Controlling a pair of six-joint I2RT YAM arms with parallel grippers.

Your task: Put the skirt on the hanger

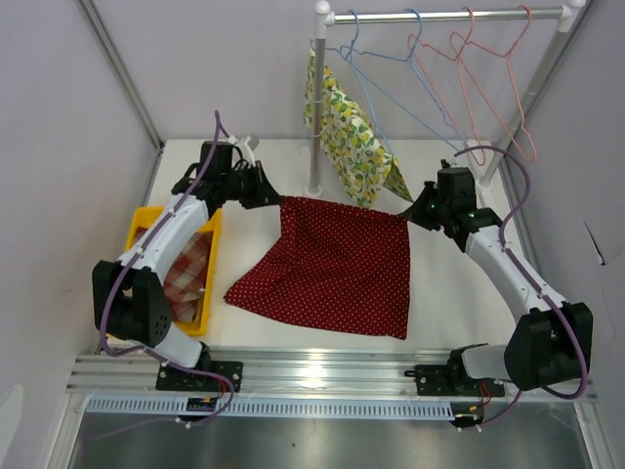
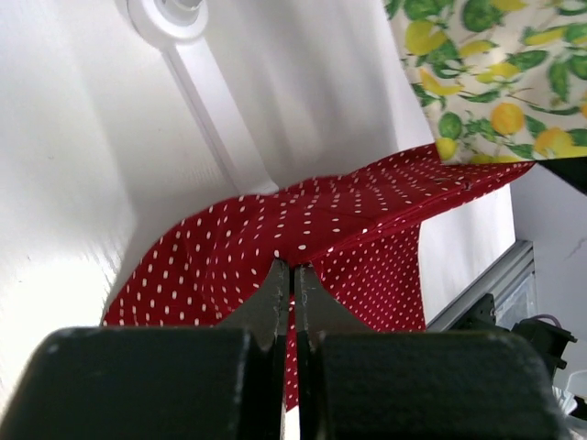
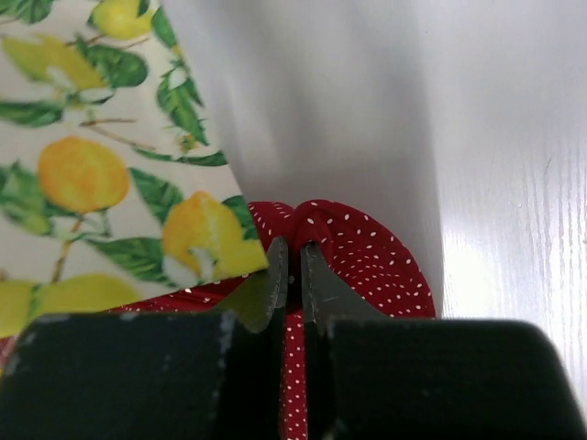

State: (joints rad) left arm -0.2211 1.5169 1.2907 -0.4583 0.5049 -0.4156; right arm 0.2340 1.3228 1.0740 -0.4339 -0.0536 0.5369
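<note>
While both grippers are pinched tight on it, one red skirt of soft cloth with small white dots hangs stretched between them in the middle of the white table. Its straight upper edge is lifted, and the rest drapes down toward 6 o'clock, where it lies flat on the table. The left gripper clamps the skirt's 10 o'clock corner and the right gripper its 2 o'clock corner. In each wrist view the two dark, flat fingers meet on a bunched fold of dotted fabric.

One metal rail on white posts runs from 12 to 1 o'clock. It carries four thin wire hangers: two blue hangers and two pink hangers. One lemon-print cloth, pale with yellow fruit and green leaves, hangs from the rail's left end, and its lower tip overlaps the skirt's upper edge. Which hanger bears it I cannot tell.

At 9 o'clock sits one yellow plastic bin, rectangular, holding one red-and-white checked cloth; the left arm crosses over it.
</note>
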